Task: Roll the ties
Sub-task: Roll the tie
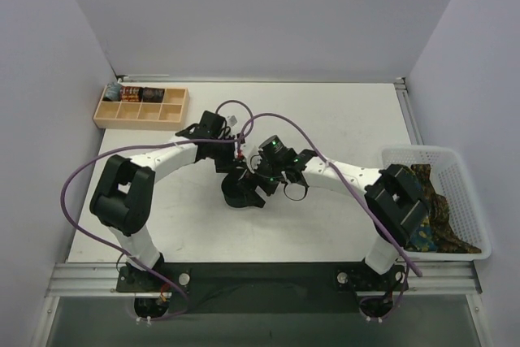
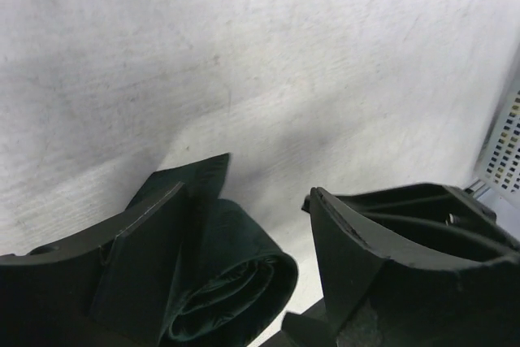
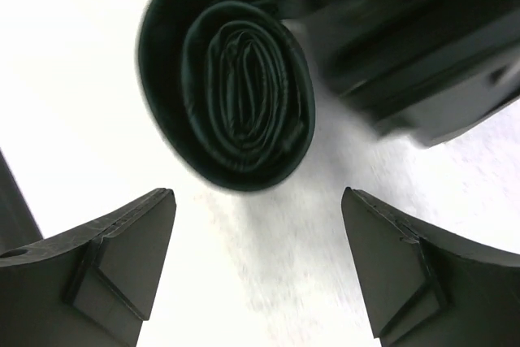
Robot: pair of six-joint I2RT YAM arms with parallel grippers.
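Spread wide: left gripper point(image 2: 244, 193) with rolled dark green tie point(image 2: 236, 266) against 1 finger, right gripper point(image 3: 258, 197) empty just short of it.

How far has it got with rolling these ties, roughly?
Done: what look like rolls sit in the back row of the wooden tray. In hand: the dark green tie lies rolled on the table, left pincer and right pincer both open. Left: patterned ties lie unrolled in the white basket.
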